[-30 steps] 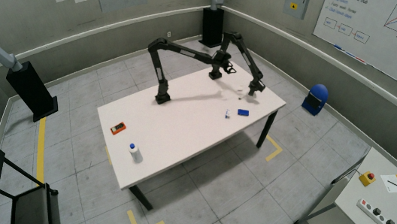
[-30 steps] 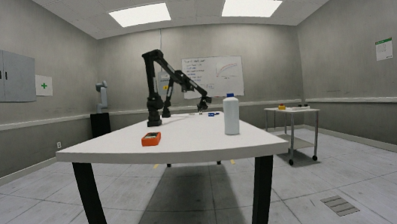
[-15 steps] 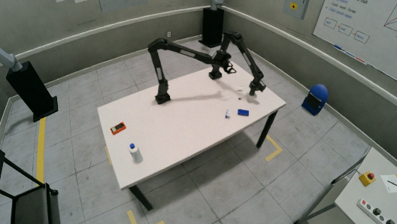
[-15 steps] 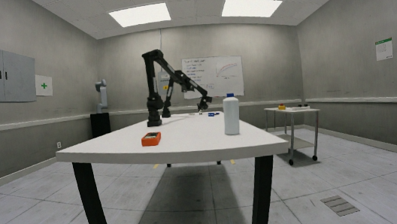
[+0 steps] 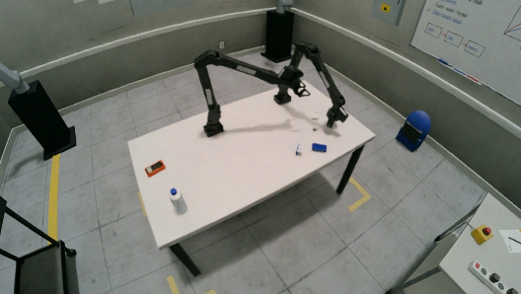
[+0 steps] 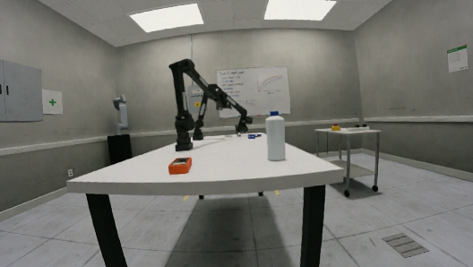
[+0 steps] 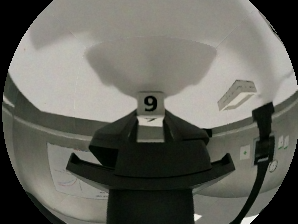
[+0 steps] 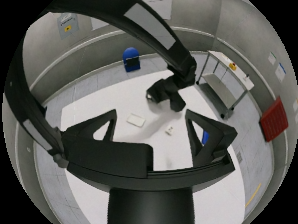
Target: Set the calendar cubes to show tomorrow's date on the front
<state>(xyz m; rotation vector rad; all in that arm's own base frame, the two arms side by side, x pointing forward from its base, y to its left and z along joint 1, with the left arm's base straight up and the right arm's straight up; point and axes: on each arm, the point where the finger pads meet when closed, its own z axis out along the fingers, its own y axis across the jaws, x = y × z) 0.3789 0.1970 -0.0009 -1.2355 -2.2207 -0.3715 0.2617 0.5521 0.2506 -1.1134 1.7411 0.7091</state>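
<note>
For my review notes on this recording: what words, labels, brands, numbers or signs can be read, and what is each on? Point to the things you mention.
"9", on a cube [image 7: 150, 104] at the left gripper's fingers.
Green cross, no words, on a white wall sign [image 6: 52, 102] [image 7: 245, 152].
Whiteboard [image 5: 474, 44] [image 6: 253, 91]: handwriting too blurred to quote with certainty.
Green-topped poster [image 6: 457, 58]: too small to read.
I can make out no brands.
</note>
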